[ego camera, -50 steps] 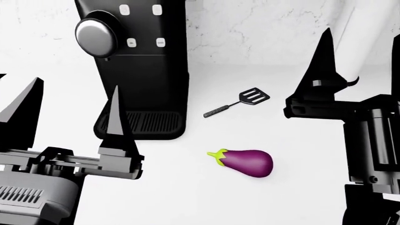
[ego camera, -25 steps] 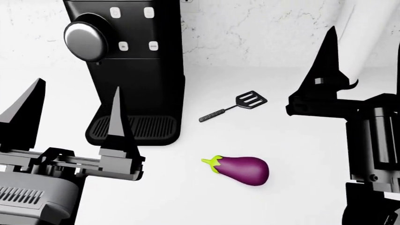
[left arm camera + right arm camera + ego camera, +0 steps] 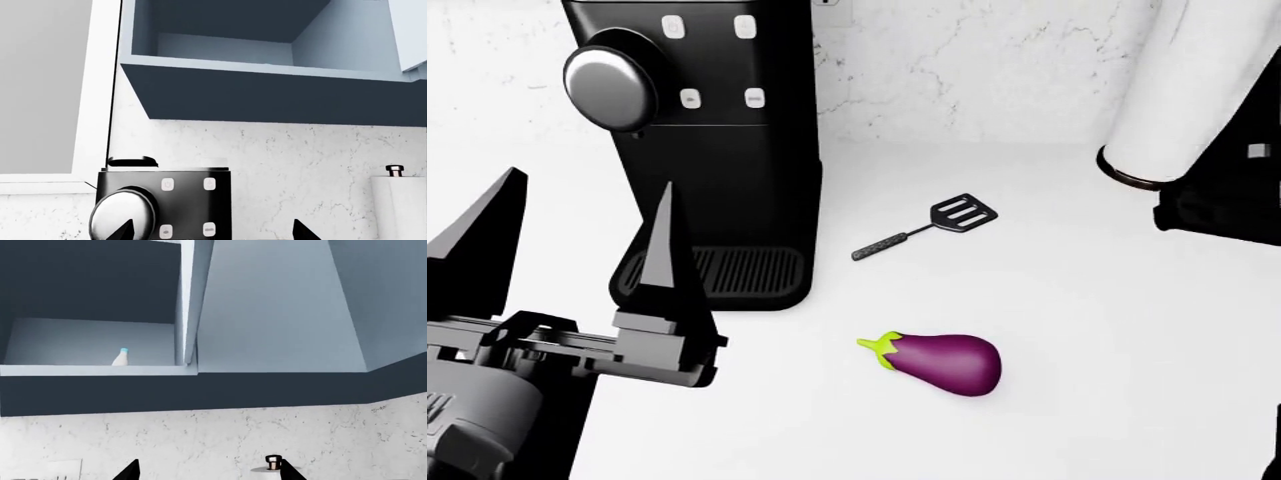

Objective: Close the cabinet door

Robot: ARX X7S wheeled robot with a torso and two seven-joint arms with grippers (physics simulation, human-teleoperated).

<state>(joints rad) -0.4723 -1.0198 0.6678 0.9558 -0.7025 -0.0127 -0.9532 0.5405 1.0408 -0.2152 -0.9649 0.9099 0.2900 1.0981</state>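
Note:
The wall cabinet (image 3: 93, 340) hangs above the counter with its inside showing. Its pale blue door (image 3: 273, 310) stands swung out, its edge (image 3: 189, 300) turned toward my right wrist camera. The left wrist view shows the same open cabinet (image 3: 227, 45) from below. My right gripper (image 3: 208, 472) is open with nothing between its fingertips, well below the door and apart from it. In the head view only part of the right arm (image 3: 1228, 195) shows. My left gripper (image 3: 577, 245) is open and empty, low in front of the coffee machine (image 3: 714, 150).
A small white bottle (image 3: 121, 358) stands on the cabinet shelf. On the white counter lie a purple eggplant (image 3: 941, 362) and a black spatula (image 3: 928, 226). A paper towel roll (image 3: 1181, 90) stands at the back right. A window frame (image 3: 87, 100) is left of the cabinet.
My right arm has lifted, taking its fingers toward the right edge of the head view and uncovering the paper towel roll. The left gripper has barely shifted.

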